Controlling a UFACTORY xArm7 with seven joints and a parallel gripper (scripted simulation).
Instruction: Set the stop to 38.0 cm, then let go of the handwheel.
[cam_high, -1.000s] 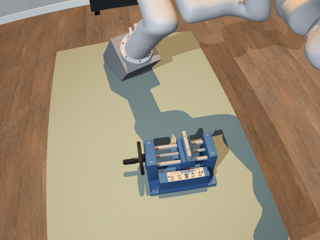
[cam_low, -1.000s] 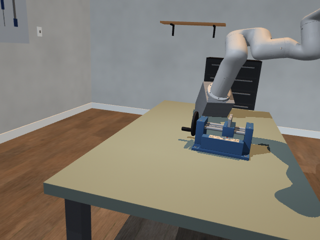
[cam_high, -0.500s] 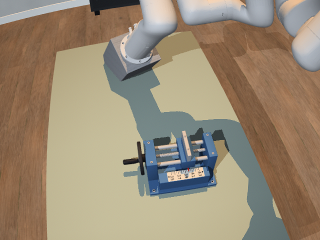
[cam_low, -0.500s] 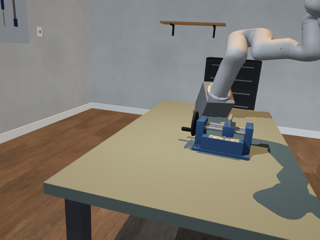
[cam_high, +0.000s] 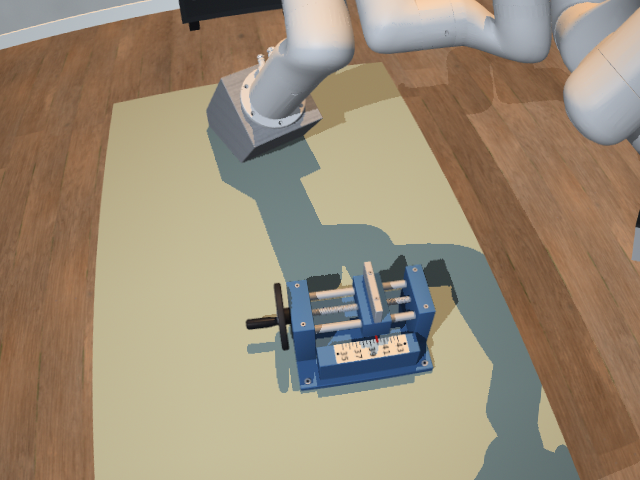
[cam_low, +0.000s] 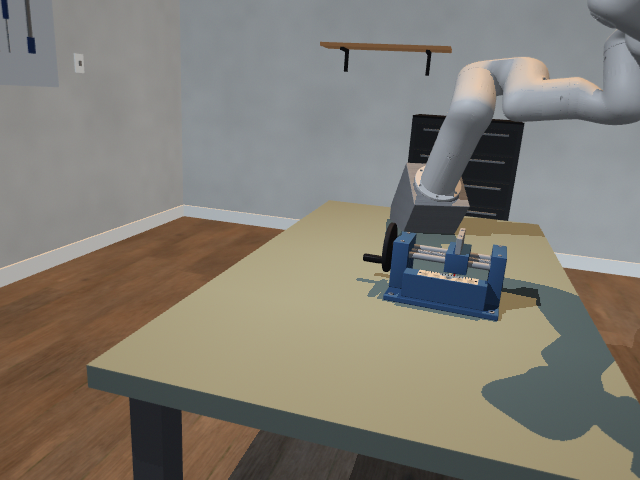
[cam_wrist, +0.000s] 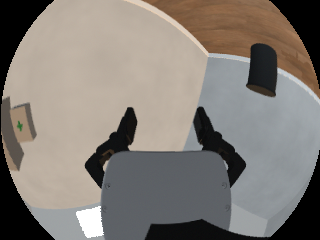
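workshop | tool board (cam_low: 28, 41) | drawer cabinet (cam_low: 493, 155) | wall shelf (cam_low: 385, 47)

Tan table (cam_low: 289, 330), dark leg (cam_low: 155, 439) at 7 o'clock corner. Wooden plank floor (cam_low: 77, 289) around table. Grey walls, white baseboard (cam_low: 87, 242). Wooden wall shelf (cam_low: 385, 47) on two black brackets, 12 o'clock. Black drawer cabinet (cam_low: 493, 165) against far wall, 2 o'clock. Light switch plate (cam_low: 78, 62) and tool board (cam_low: 28, 41), 10 o'clock.
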